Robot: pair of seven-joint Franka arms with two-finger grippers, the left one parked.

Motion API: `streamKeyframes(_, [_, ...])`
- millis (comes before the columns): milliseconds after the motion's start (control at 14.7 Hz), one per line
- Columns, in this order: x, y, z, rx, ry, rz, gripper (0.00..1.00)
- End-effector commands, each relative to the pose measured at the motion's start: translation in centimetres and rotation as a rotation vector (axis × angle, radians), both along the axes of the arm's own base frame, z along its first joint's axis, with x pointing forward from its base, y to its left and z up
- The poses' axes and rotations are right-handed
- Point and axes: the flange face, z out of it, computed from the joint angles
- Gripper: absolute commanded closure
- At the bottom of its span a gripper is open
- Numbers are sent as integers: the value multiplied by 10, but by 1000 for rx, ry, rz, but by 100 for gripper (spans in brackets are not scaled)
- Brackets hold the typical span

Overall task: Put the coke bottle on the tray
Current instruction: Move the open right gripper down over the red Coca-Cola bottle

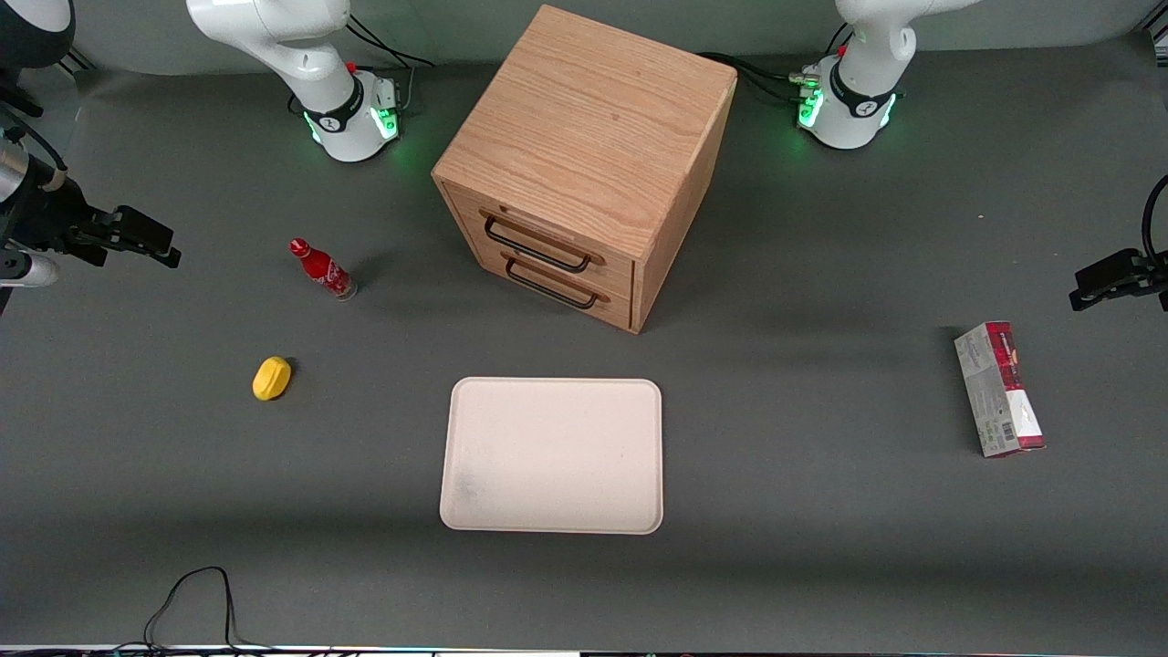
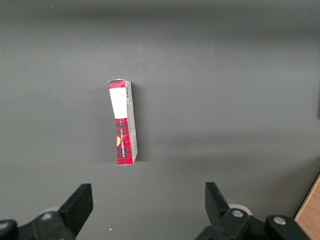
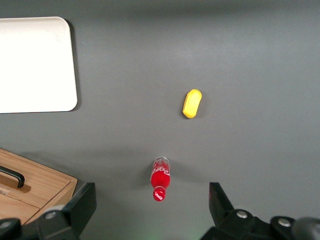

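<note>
The coke bottle (image 1: 322, 270), small and red with a red cap, stands upright on the grey table, farther from the front camera than the yellow lemon-shaped object. It also shows in the right wrist view (image 3: 160, 178), seen from above between the spread fingers. The cream tray (image 1: 552, 454) lies flat in front of the cabinet's drawers, nearer the front camera, with nothing on it; part of it shows in the right wrist view (image 3: 35, 65). My right gripper (image 1: 151, 239) (image 3: 151, 196) is open and empty, raised above the table at the working arm's end, apart from the bottle.
A wooden drawer cabinet (image 1: 584, 164) (image 3: 30, 185) stands mid-table with two closed drawers. A yellow lemon-shaped object (image 1: 272, 378) (image 3: 192, 103) lies near the bottle. A red-and-grey carton (image 1: 999, 388) (image 2: 123, 122) lies toward the parked arm's end. A black cable (image 1: 196, 593) loops at the table's near edge.
</note>
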Motion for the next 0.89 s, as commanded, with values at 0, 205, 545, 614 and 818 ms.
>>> streamKeyframes(0, [4,-2,3,24,9,18,0])
streamKeyframes(205, [3,3,-3,24,24,28,0])
streamKeyframes(545, [-41,12,-89,32,173,107,0])
streamKeyframes(614, [-57,18,-111,35,130,117,0])
streamKeyframes(818, [-97,26,-176,32,82,138,0])
